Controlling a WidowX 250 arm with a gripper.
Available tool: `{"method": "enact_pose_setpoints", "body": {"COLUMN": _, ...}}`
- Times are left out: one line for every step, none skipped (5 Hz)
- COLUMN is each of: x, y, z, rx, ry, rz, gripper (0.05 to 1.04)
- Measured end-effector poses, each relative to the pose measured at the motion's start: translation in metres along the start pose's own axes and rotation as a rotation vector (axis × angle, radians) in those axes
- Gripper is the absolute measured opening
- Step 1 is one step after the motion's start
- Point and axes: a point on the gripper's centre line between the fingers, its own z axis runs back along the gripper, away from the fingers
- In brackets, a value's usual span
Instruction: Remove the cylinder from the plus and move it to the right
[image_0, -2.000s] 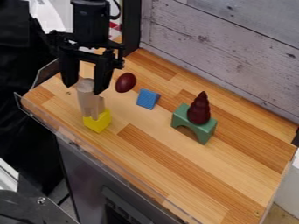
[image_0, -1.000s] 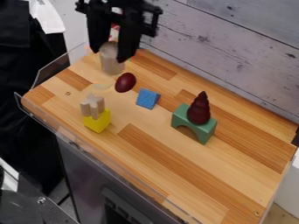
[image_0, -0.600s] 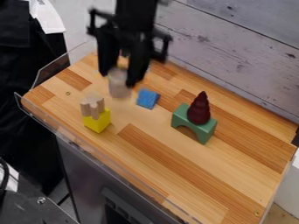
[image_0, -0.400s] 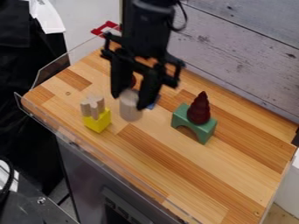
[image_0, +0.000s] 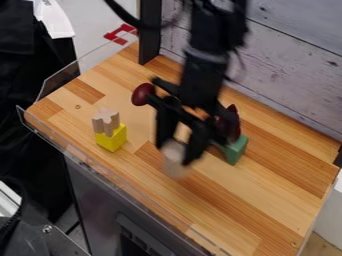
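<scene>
Grey weathered boards (image_0: 294, 65) form the background, with a black post (image_0: 150, 32) upright at their left end. Before them lies a wooden worktop (image_0: 254, 200) of light and darker strips, bordered along its upper-left side by a clear panel (image_0: 61, 79). A red object (image_0: 120, 34) lies beyond the worktop, near the post. The black arm (image_0: 204, 75) enters from the top edge, and its pincer (image_0: 176, 152) hangs over the middle of the worktop. The pincer is closed about the pale cylinder (image_0: 175, 164), gripping it between the two fingers. The cylinder, blurred in outline, is well apart from the plus (image_0: 106, 121) and to its right in the view; whether its base touches the worktop cannot be told. The plus, of pale wood, rests atop a yellow block (image_0: 111, 139) in the left part of the worktop. A dark red egg-shaped piece (image_0: 141, 94) appears above and to the right of the plus. Right of the pincer are a green block (image_0: 236, 149) and a dark red cone (image_0: 232, 124), both partly hidden by the pincer.
</scene>
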Motion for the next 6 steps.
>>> {"method": "enact_pose_setpoints", "body": {"x": 0.006, "y": -0.028, "z": -0.007, "rx": 0.024, "ry": 0.001, "rz": -0.097, "gripper": 0.506}}
{"method": "enact_pose_setpoints", "body": {"x": 0.013, "y": -0.04, "z": -0.009, "rx": 0.05, "ry": -0.019, "rz": -0.145, "gripper": 0.506}}
{"method": "enact_pose_setpoints", "body": {"x": 0.02, "y": -0.037, "z": -0.016, "rx": 0.046, "ry": -0.024, "rz": -0.127, "gripper": 0.506}}
{"method": "enact_pose_setpoints", "body": {"x": 0.024, "y": -0.022, "z": -0.014, "rx": 0.029, "ry": -0.027, "rz": -0.072, "gripper": 0.506}}
{"method": "enact_pose_setpoints", "body": {"x": 0.027, "y": -0.01, "z": -0.012, "rx": 0.018, "ry": -0.034, "rz": -0.028, "gripper": 0.506}}
{"method": "enact_pose_setpoints", "body": {"x": 0.029, "y": -0.001, "z": -0.012, "rx": 0.016, "ry": -0.042, "rz": 0.005, "gripper": 0.506}}
